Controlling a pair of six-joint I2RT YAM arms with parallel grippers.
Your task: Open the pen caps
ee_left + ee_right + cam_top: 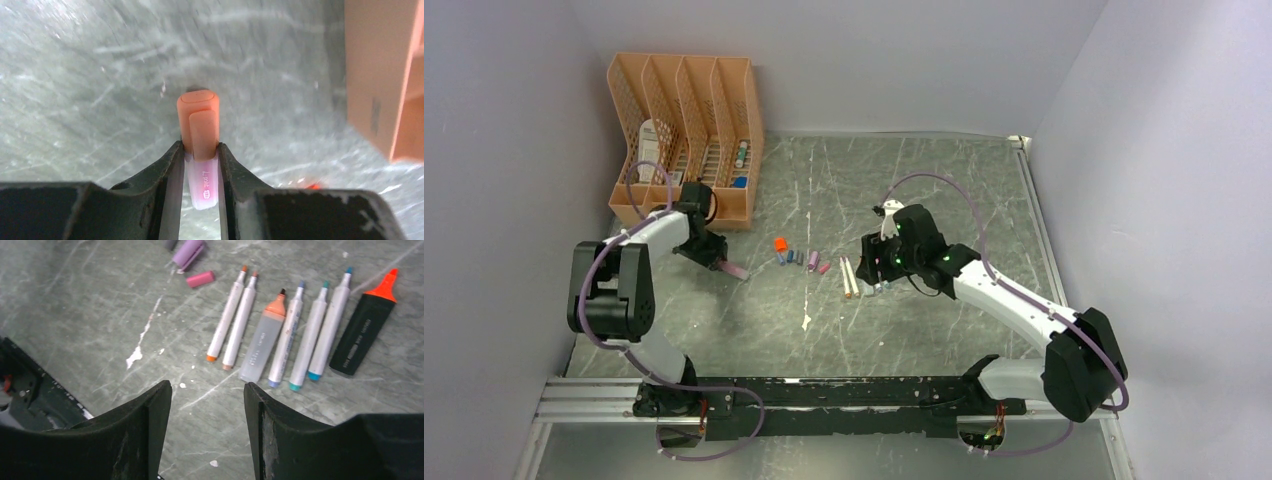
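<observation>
Judging by the loose pen caps [799, 258] lying in a short row at the middle of the table [904, 190], and the seven uncapped pens [285, 335] at the upper right of the right wrist view, I reckon most of the job is done. One salmon cap [198, 120] is still on: my left hand [200, 148] is clamped on the capped pen [202, 185] by its cap, low centre in its wrist view, pale barrel poking out toward my right arm. My right hand [207, 390] hangs half open above the table, holding nothing.
</observation>
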